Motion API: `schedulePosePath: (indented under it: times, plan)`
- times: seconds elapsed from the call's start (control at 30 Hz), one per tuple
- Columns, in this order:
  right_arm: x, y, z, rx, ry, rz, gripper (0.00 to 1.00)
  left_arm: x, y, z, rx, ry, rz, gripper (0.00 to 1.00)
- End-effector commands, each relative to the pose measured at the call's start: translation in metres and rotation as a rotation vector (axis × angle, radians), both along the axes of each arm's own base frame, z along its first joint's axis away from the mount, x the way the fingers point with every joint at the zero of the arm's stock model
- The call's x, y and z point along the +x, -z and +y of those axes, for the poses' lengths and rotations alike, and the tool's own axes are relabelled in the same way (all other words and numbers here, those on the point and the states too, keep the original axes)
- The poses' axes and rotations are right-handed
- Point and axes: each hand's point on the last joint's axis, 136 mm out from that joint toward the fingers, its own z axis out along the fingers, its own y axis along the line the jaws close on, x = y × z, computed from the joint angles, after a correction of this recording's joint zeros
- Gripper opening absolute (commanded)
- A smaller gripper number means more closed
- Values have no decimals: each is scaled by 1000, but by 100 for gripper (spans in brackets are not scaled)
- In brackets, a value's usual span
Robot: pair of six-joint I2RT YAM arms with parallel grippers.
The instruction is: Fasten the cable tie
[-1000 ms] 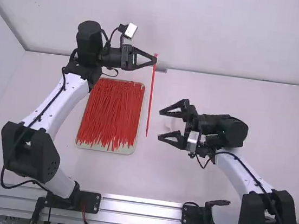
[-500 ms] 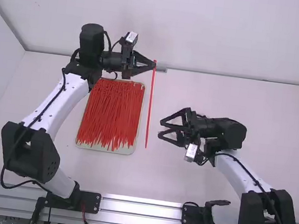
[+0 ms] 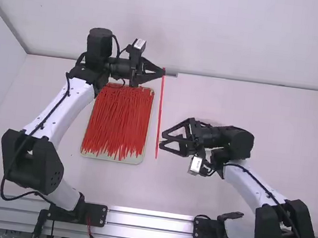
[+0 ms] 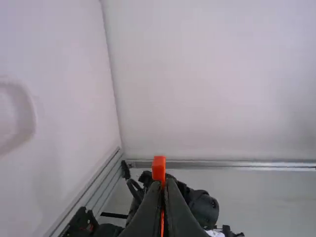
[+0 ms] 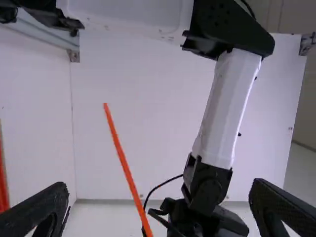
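Cable tie: a thin, straight red strap with a small square head at one end. It is held roughly level, high over the table, just right of the tray.
Left gripper: pressed together, pinching the tie just by its head.
Right gripper: spread wide, just beside the tie's free end.
Tray: holds a heap of red ties.

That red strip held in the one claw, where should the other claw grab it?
Probably near its free tip, coming from the right. The tie is held roughly level, its head pinched in the left gripper, so only the tail is free; the open right gripper faces it there.
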Motion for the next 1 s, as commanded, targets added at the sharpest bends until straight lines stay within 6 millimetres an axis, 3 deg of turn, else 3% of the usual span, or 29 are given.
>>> schedulePosePath:
  times: [0.0,0.3,0.33,0.37,0.47,0.5,0.67,0.97]
  plan:
    - [1,-2,0,13,16,-8,98,-6,-8,-9,6,31,-68,2]
    - [2,-1,-1,12,18,-14,99,-12,-7,-20,5,59,-66,2]
    - [1,-2,-1,10,17,0,88,-13,-7,-22,6,61,-67,2]
    - [1,-2,-1,10,16,4,86,-13,-7,-22,6,61,-67,2]
    - [2,-4,2,18,26,25,61,-12,-6,-25,15,50,-74,2]
    - [2,-4,2,19,27,26,60,-12,-6,-25,15,50,-75,2]
    - [2,-5,2,13,24,54,33,-9,-6,-22,16,39,-76,2]
    - [5,-4,-1,5,34,77,30,-3,-5,-18,25,8,-83,2]
